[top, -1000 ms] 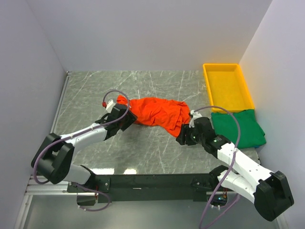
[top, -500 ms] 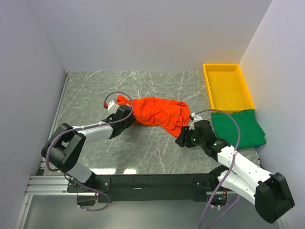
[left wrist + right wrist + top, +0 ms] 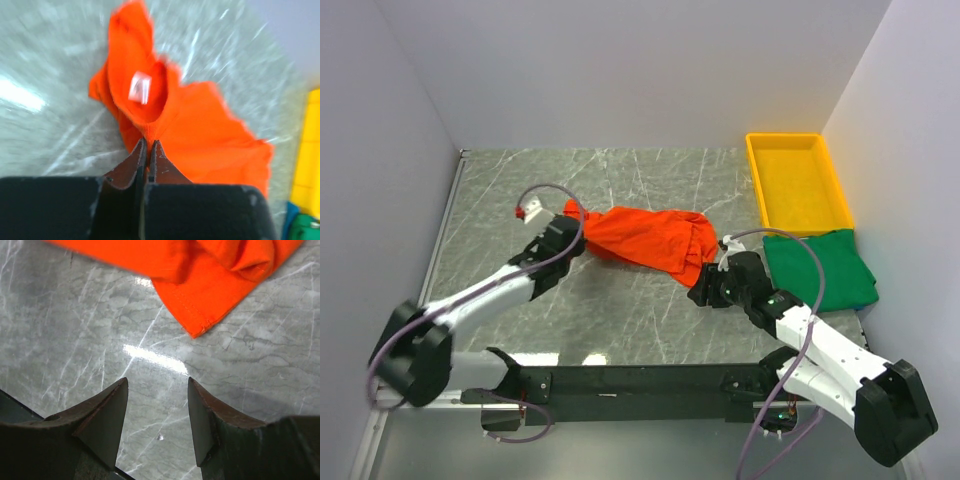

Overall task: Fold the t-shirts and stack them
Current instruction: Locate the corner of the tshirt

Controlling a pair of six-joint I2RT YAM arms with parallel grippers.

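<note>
The orange-red t-shirt (image 3: 655, 238) lies crumpled in the middle of the marble table. My left gripper (image 3: 568, 236) is at its left end, shut on the ribbed edge beside the collar (image 3: 148, 142); a white label (image 3: 140, 87) shows inside the neck. My right gripper (image 3: 706, 290) stands open just in front of the shirt's right end, above bare table (image 3: 157, 382), with a hemmed corner of the orange shirt (image 3: 200, 305) a little beyond its fingertips. The dark green t-shirt (image 3: 820, 268) lies folded flat at the right edge.
A yellow plastic tray (image 3: 756, 180) stands at the back right, just behind the green shirt. White walls close in the table on the left, back and right. The black rail with the arm bases (image 3: 630, 380) runs along the near edge.
The left gripper has closed on the orange shirt's left end and drawn it slightly up and left. The right gripper shifted a little early on, then stayed open in place.
</note>
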